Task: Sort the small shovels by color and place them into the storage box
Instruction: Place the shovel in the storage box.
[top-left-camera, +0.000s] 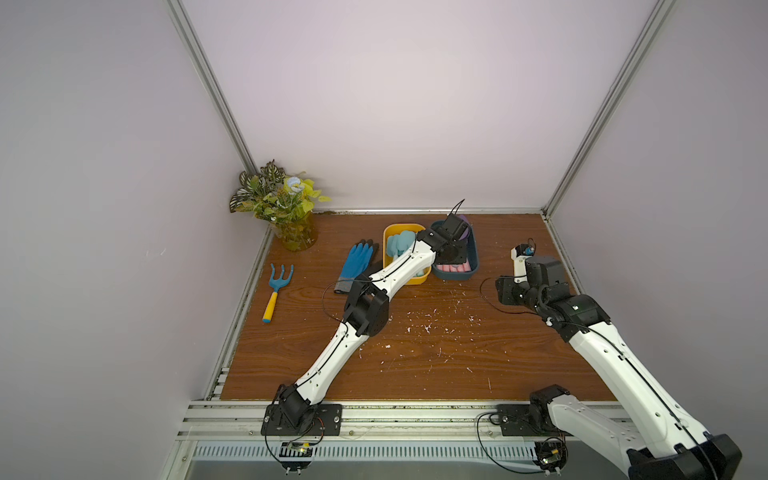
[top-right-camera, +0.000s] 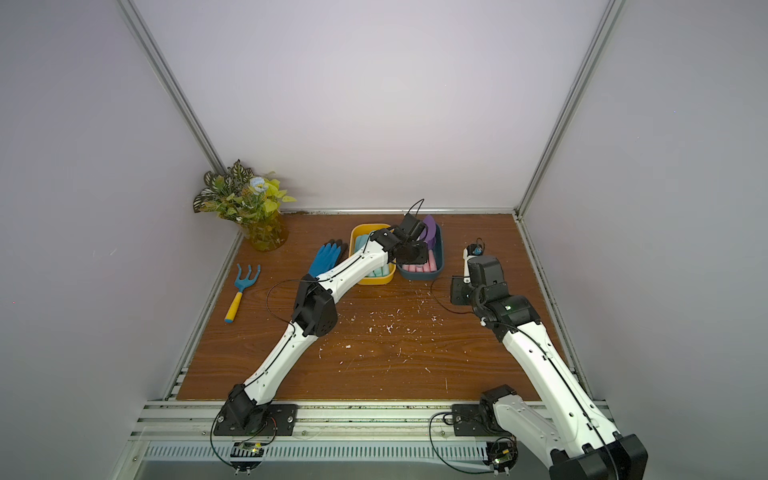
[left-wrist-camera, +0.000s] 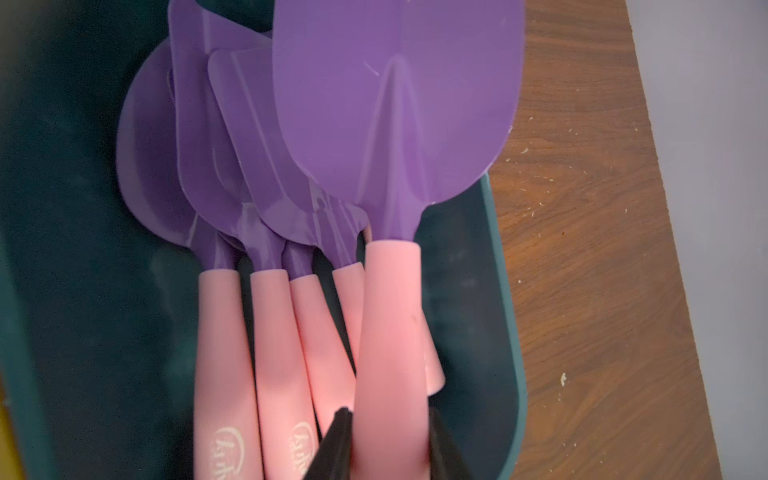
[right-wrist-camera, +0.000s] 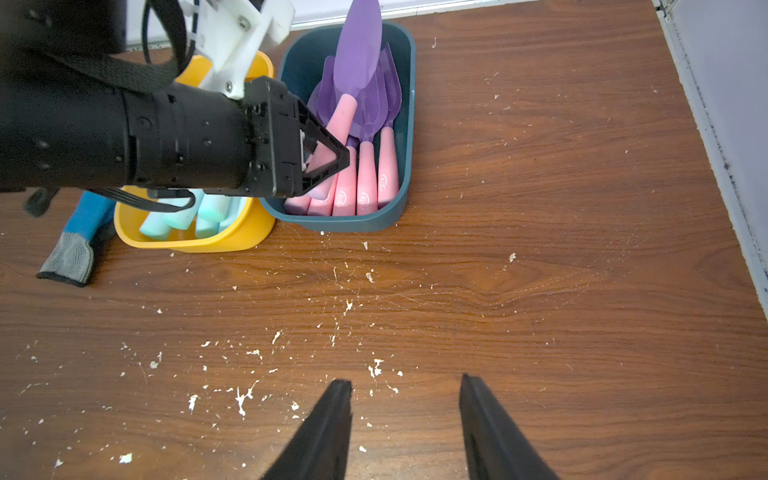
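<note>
My left gripper (left-wrist-camera: 388, 415) is shut on the pink handle of a purple-bladed shovel (left-wrist-camera: 395, 124). It holds the shovel tilted over the dark teal box (left-wrist-camera: 513, 332), blade pointing toward the back wall. Several more purple and pink shovels (left-wrist-camera: 232, 166) lie side by side inside that box. The yellow box (right-wrist-camera: 199, 243) next to it holds pale aqua shovels (right-wrist-camera: 208, 208). In both top views the left arm reaches across the yellow box (top-left-camera: 405, 227) to the teal box (top-right-camera: 440, 266). My right gripper (right-wrist-camera: 405, 386) hangs open over bare wood to the right of the boxes, with nothing between its fingers.
A blue glove (top-left-camera: 357, 262) lies left of the yellow box. A blue rake with a yellow handle (top-left-camera: 276, 291) lies near the left wall. A plant in a yellow vase (top-left-camera: 286, 208) fills the back left corner. White crumbs (top-left-camera: 428, 324) speckle the middle of the table.
</note>
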